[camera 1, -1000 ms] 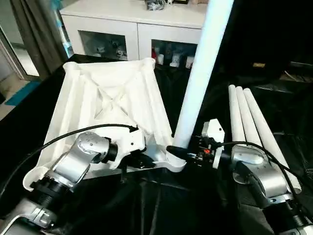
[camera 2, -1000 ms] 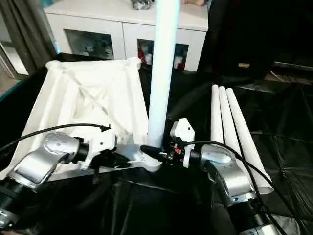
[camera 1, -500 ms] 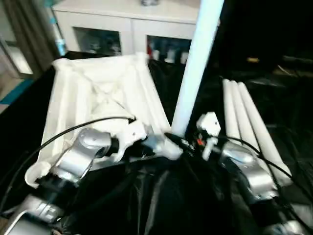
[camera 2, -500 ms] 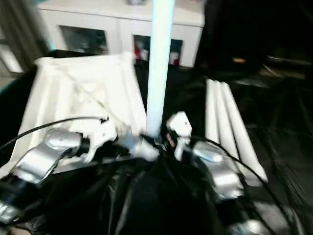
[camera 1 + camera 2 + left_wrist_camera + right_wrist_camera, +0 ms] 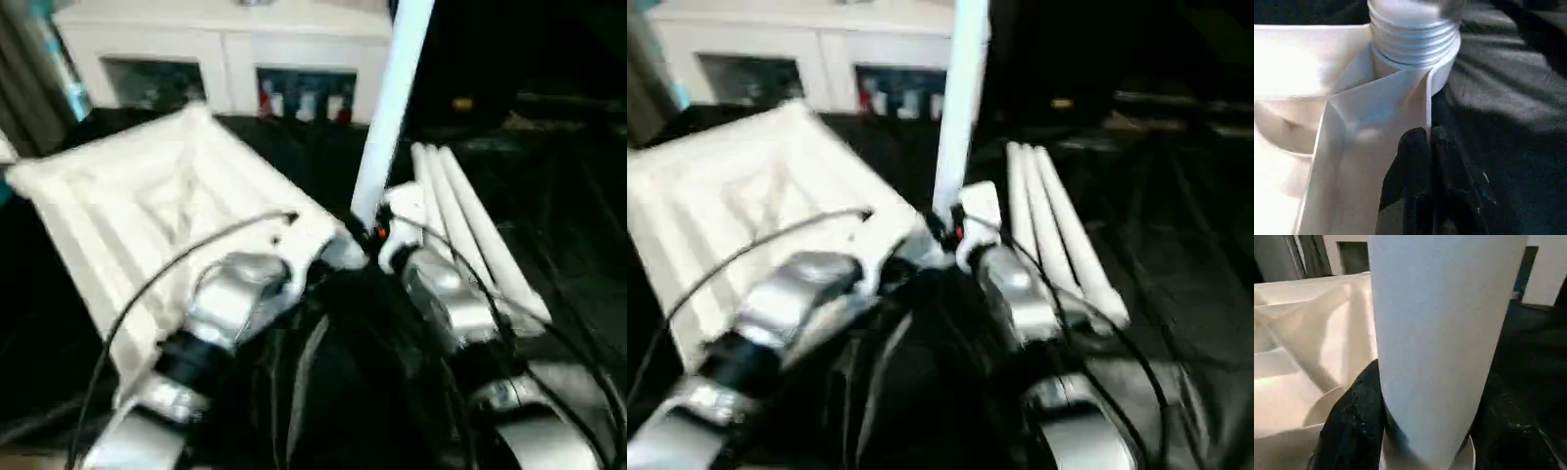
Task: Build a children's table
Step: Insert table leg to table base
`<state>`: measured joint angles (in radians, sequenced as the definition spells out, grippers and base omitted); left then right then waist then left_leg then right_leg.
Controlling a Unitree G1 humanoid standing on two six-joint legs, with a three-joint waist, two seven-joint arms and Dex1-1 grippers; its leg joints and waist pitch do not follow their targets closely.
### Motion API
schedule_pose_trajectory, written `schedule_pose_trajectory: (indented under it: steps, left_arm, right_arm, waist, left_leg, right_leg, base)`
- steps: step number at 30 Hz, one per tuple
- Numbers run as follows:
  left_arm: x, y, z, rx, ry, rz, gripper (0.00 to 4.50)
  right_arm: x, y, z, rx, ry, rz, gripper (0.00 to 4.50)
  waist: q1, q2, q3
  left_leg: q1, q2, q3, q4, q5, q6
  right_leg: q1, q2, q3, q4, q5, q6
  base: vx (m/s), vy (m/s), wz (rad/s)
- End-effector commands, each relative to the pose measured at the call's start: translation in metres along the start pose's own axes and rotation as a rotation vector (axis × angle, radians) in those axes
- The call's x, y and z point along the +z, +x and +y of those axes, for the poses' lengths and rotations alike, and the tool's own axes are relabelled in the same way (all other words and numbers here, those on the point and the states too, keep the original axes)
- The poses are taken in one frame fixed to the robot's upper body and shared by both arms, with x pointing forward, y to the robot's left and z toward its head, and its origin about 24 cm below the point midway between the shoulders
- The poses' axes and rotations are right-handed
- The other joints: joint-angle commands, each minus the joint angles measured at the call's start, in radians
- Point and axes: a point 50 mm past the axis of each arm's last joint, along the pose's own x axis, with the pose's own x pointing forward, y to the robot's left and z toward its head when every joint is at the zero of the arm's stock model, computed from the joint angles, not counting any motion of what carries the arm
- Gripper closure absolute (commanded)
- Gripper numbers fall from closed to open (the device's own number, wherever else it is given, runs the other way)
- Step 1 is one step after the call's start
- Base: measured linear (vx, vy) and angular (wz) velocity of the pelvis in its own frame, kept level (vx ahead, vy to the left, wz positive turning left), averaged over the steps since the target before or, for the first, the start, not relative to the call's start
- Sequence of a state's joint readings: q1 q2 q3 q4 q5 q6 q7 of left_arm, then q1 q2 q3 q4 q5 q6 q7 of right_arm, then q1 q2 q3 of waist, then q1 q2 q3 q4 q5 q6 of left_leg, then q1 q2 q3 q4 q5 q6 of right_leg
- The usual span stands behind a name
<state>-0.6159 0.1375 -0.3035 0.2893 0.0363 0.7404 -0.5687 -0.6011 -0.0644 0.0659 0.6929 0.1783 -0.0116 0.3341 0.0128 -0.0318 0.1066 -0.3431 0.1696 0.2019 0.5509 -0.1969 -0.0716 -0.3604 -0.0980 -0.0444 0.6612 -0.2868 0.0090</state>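
Observation:
The children's table top [image 5: 147,211] lies upside down on the black cloth, ribbed underside up. One white leg [image 5: 392,108] stands upright in its near right corner socket [image 5: 1442,73]; the left wrist view shows the leg's threaded end [image 5: 1413,34] in the socket. My left gripper [image 5: 328,262] is shut on the thin rim beside that socket, and its fingers [image 5: 1413,161] pinch the wall. My right gripper [image 5: 372,235] is shut on the foot of the upright leg [image 5: 1440,333], with a black finger [image 5: 1354,426] against it. Three loose legs [image 5: 465,230] lie side by side to the right.
A white glass-door cabinet [image 5: 225,49] stands behind the work table. Black cloth [image 5: 558,206] covers the table to the right of the loose legs. A curtain [image 5: 24,73] hangs at the far left.
The camera has swung and come closer, so the whole picture has shifted. Both grippers keep their holds. The table top looks turned about the held corner, its far left corner now nearer to me.

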Motion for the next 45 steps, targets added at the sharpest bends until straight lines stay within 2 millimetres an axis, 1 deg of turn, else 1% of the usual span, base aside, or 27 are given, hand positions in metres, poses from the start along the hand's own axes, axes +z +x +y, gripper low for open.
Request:
schedule_pose_trajectory:
  steps: [1, 2, 3, 4, 5, 6, 7, 8, 9, 11, 19, 22, 23, 25, 27, 28, 29, 30, 35, 37, 38, 39, 40, 41, 43, 44, 45]
  left_arm:
    - [0.014, -0.001, 0.000, 0.009, 0.027, -0.043, 4.50]
    - [0.015, -0.002, 0.001, 0.011, 0.025, -0.042, 4.50]
    - [0.015, -0.003, 0.002, 0.018, 0.020, -0.039, 4.50]
    - [0.015, -0.004, 0.004, 0.027, 0.016, -0.036, 4.50]
    - [0.016, -0.005, 0.005, 0.030, 0.016, -0.035, 4.50]
    - [0.016, -0.005, 0.005, 0.031, 0.017, -0.035, 4.50]
    - [0.015, -0.005, 0.006, 0.032, 0.018, -0.035, 4.50]
    - [0.015, -0.006, 0.007, 0.033, 0.020, -0.034, 4.50]
    - [0.015, -0.006, 0.007, 0.035, 0.021, -0.033, 4.50]
    - [0.015, -0.007, 0.009, 0.038, 0.024, -0.033, 4.50]
    - [0.013, -0.008, 0.010, 0.033, 0.031, -0.034, 4.50]
    - [0.012, -0.009, 0.011, 0.034, 0.034, -0.032, 4.50]
    - [0.011, -0.010, 0.012, 0.034, 0.035, -0.032, 4.50]
    - [0.011, -0.011, 0.012, 0.033, 0.036, -0.033, 4.50]
    - [0.010, -0.011, 0.012, 0.032, 0.038, -0.034, 4.50]
    - [0.010, -0.011, 0.012, 0.030, 0.042, -0.036, 4.50]
    - [0.011, -0.011, 0.012, 0.025, 0.047, -0.042, 4.50]
    - [0.011, -0.012, 0.012, 0.019, 0.058, -0.049, 4.50]
    - [0.013, -0.014, 0.009, -0.015, 0.106, -0.095, 4.50]
    - [0.013, -0.015, 0.008, -0.034, 0.121, -0.112, 4.50]
    - [0.014, -0.016, 0.006, -0.052, 0.142, -0.127, 4.50]
    - [0.014, -0.017, 0.005, -0.063, 0.154, -0.137, 4.50]
    - [0.014, -0.018, 0.005, -0.069, 0.157, -0.141, 4.50]
    - [0.013, -0.018, 0.005, -0.072, 0.158, -0.143, 4.50]
    - [0.015, -0.020, 0.004, -0.099, 0.196, -0.181, 4.50]
    - [0.015, -0.022, 0.003, -0.126, 0.213, -0.203, 4.50]
    - [0.015, -0.023, 0.002, -0.134, 0.217, -0.208, 4.50]
  right_arm:
    - [-0.078, -0.020, 0.012, -0.007, 0.083, 0.361, 2.60]
    - [-0.078, -0.019, 0.013, -0.004, 0.082, 0.360, 2.60]
    - [-0.078, -0.018, 0.013, -0.004, 0.081, 0.361, 2.60]
    - [-0.078, -0.016, 0.014, -0.005, 0.082, 0.360, 2.60]
    - [-0.078, -0.015, 0.014, -0.004, 0.081, 0.360, 2.60]
    - [-0.078, -0.015, 0.014, -0.004, 0.080, 0.360, 2.60]
    - [-0.078, -0.015, 0.015, -0.002, 0.079, 0.359, 2.60]
    - [-0.078, -0.014, 0.015, -0.001, 0.078, 0.356, 2.60]
    - [-0.077, -0.014, 0.015, 0.002, 0.081, 0.353, 2.60]
    - [-0.076, -0.012, 0.017, 0.014, 0.076, 0.347, 2.60]
    - [-0.073, -0.009, 0.019, 0.036, 0.048, 0.339, 2.60]
    - [-0.072, -0.008, 0.018, 0.036, 0.033, 0.337, 2.60]
    - [-0.072, -0.008, 0.019, 0.042, 0.042, 0.334, 2.60]
    - [-0.071, -0.008, 0.019, 0.044, 0.048, 0.325, 1.90]
    - [-0.070, -0.007, 0.019, 0.047, 0.054, 0.315, 1.88]
    - [-0.069, -0.007, 0.019, 0.051, 0.061, 0.309, 1.86]
    - [-0.067, -0.006, 0.019, 0.054, 0.063, 0.300, 1.64]
    - [-0.066, -0.005, 0.019, 0.060, 0.066, 0.292, 1.64]
    - [-0.055, -0.003, 0.019, 0.104, 0.063, 0.231, 1.27]
    - [-0.051, -0.003, 0.018, 0.120, 0.062, 0.211, 1.04]
    - [-0.047, -0.003, 0.016, 0.137, 0.053, 0.188, 0.91]
    - [-0.045, -0.003, 0.015, 0.148, 0.050, 0.177, 0.88]
    - [-0.042, -0.004, 0.014, 0.161, 0.043, 0.166, 0.88]
    - [-0.041, -0.004, 0.014, 0.170, 0.039, 0.159, 0.65]
    - [-0.038, -0.005, 0.011, 0.179, -0.014, 0.160, 0.54]
    - [-0.034, -0.006, 0.008, 0.188, -0.046, 0.150, 0.54]
    - [-0.033, -0.007, 0.007, 0.191, -0.052, 0.146, 0.54]
  waist:
    - [0.025, 0.017, -0.028]
    - [0.030, -0.004, -0.031]
    - [0.060, 0.036, -0.056]
    - [0.045, 0.035, -0.053]
    - [0.034, 0.040, -0.051]
    - [0.031, 0.048, -0.050]
    - [0.030, 0.050, -0.051]
    - [0.030, 0.047, -0.056]
    - [0.030, 0.050, -0.056]
    - [0.026, 0.044, -0.055]
    - [0.020, 0.046, -0.059]
    - [0.020, 0.041, -0.062]
    - [0.022, 0.042, -0.062]
    - [0.022, 0.042, -0.061]
    - [0.022, 0.040, -0.068]
    - [0.024, 0.043, -0.068]
    - [0.026, 0.039, -0.076]
    - [0.026, 0.040, -0.073]
    - [0.030, 0.044, -0.080]
    - [0.032, 0.042, -0.086]
    - [0.032, 0.045, -0.088]
    - [0.032, 0.045, -0.088]
    - [0.031, 0.045, -0.091]
    - [0.031, 0.046, -0.094]
    - [0.030, 0.047, -0.094]
    - [0.030, 0.049, -0.099]
    - [0.030, 0.049, -0.099]
  left_leg:
    - [0.081, 0.011, -0.060, 0.060, -0.366, 0.032]
    - [-0.062, 0.017, -0.092, 0.031, -0.087, 0.059]
    - [-0.059, 0.040, -0.093, -0.044, 0.027, 0.015]
    - [-0.046, 0.045, -0.088, -0.049, 0.007, 0.018]
    - [-0.040, 0.043, -0.080, -0.058, -0.129, 0.020]
    - [-0.027, 0.044, -0.074, -0.059, -0.270, 0.014]
    - [-0.023, 0.045, -0.073, -0.061, -0.302, 0.010]
    - [-0.025, 0.046, -0.073, -0.065, -0.307, 0.009]
    - [-0.026, 0.049, -0.074, -0.070, -0.305, 0.007]
    - [-0.029, 0.051, -0.074, -0.076, -0.319, 0.003]
    - [-0.028, 0.056, -0.070, -0.082, -0.341, -0.003]
    - [-0.023, 0.056, -0.066, -0.080, -0.349, -0.001]
    - [-0.024, 0.056, -0.066, -0.080, -0.345, 0.001]
    - [-0.025, 0.057, -0.066, -0.081, -0.338, 0.003]
    - [-0.024, 0.057, -0.064, -0.079, -0.325, 0.005]
    - [-0.021, 0.058, -0.062, -0.077, -0.315, 0.006]
    - [-0.023, 0.058, -0.060, -0.073, -0.278, 0.014]
    - [-0.029, 0.058, -0.058, -0.075, -0.250, 0.021]
    - [-0.025, 0.061, -0.050, -0.068, -0.209, 0.029]
    - [-0.026, 0.062, -0.046, -0.061, -0.155, 0.042]
    - [-0.029, 0.060, -0.044, -0.056, -0.101, 0.059]
    - [-0.029, 0.060, -0.044, -0.056, -0.101, 0.059]
    - [-0.030, 0.060, -0.042, -0.052, -0.080, 0.069]
    - [-0.027, 0.060, -0.040, -0.050, -0.060, 0.078]
    - [-0.028, 0.058, -0.040, -0.047, -0.055, 0.086]
    - [-0.028, 0.059, -0.039, -0.041, -0.024, 0.096]
    - [-0.028, 0.059, -0.039, -0.041, -0.024, 0.096]
  right_leg:
    - [-0.100, -0.141, 0.069, -0.241, -0.880, -0.055]
    - [0.025, -0.151, 0.088, -0.197, -0.833, -0.074]
    - [0.034, -0.081, 0.032, -0.147, -0.446, -0.116]
    - [0.011, -0.051, 0.021, -0.135, -0.281, -0.142]
    - [0.007, -0.032, 0.016, -0.127, -0.186, -0.190]
    - [-0.002, -0.044, 0.026, -0.139, -0.270, -0.215]
    - [-0.002, -0.046, 0.029, -0.144, -0.307, -0.215]
    - [0.004, -0.046, 0.031, -0.150, -0.322, -0.208]
    - [0.004, -0.046, 0.030, -0.151, -0.320, -0.204]
    - [0.004, -0.043, 0.029, -0.154, -0.309, -0.192]
    - [0.003, -0.047, 0.029, -0.158, -0.301, -0.189]
    - [0.000, -0.048, 0.032, -0.161, -0.321, -0.188]
    - [0.000, -0.050, 0.033, -0.161, -0.325, -0.186]
    - [0.000, -0.050, 0.033, -0.162, -0.322, -0.185]
    - [0.003, -0.049, 0.033, -0.159, -0.302, -0.189]
    - [-0.001, -0.050, 0.034, -0.158, -0.285, -0.203]
    - [0.006, -0.050, 0.035, -0.154, -0.233, -0.211]
    - [0.008, -0.048, 0.032, -0.150, -0.200, -0.219]
    - [0.011, -0.048, 0.032, -0.145, -0.135, -0.242]
    - [0.017, -0.048, 0.031, -0.134, -0.044, -0.263]
    - [0.022, -0.042, 0.027, -0.123, 0.047, -0.278]
    - [0.022, -0.042, 0.027, -0.123, 0.047, -0.278]
    - [0.025, -0.043, 0.027, -0.118, 0.093, -0.285]
    - [0.026, -0.040, 0.026, -0.111, 0.152, -0.297]
    - [0.027, -0.038, 0.025, -0.110, 0.179, -0.302]
    - [0.027, -0.037, 0.025, -0.101, 0.239, -0.310]
    - [0.027, -0.037, 0.025, -0.101, 0.239, -0.310]
  base:
    - [0.097, -0.164, 0.15]
    - [0.133, -0.094, -0.41]
    - [0.133, -0.094, -0.41]
    - [0.083, 0.009, -0.34]
    - [0.000, 0.000, 0.00]
    - [0.000, 0.000, 0.00]
    - [0.000, 0.000, 0.00]
    - [0.000, 0.000, 0.00]
    - [0.000, 0.000, 0.00]
    - [0.000, 0.000, 0.00]
    - [0.000, 0.000, 0.00]
    - [0.000, 0.000, 0.00]
    - [0.000, 0.000, 0.00]
    - [0.000, 0.000, 0.00]
    - [0.000, 0.000, 0.00]
    - [0.000, 0.000, 0.00]
    - [0.000, 0.000, 0.00]
    - [0.000, 0.000, 0.00]
    - [0.000, 0.000, 0.00]
    - [0.000, 0.000, 0.00]
    - [0.000, 0.000, 0.00]
    - [0.000, 0.000, 0.00]
    - [0.000, 0.000, 0.00]
    - [0.000, 0.000, 0.00]
    - [0.000, 0.000, 0.00]
    - [0.000, 0.000, 0.00]
    - [0.000, 0.000, 0.00]
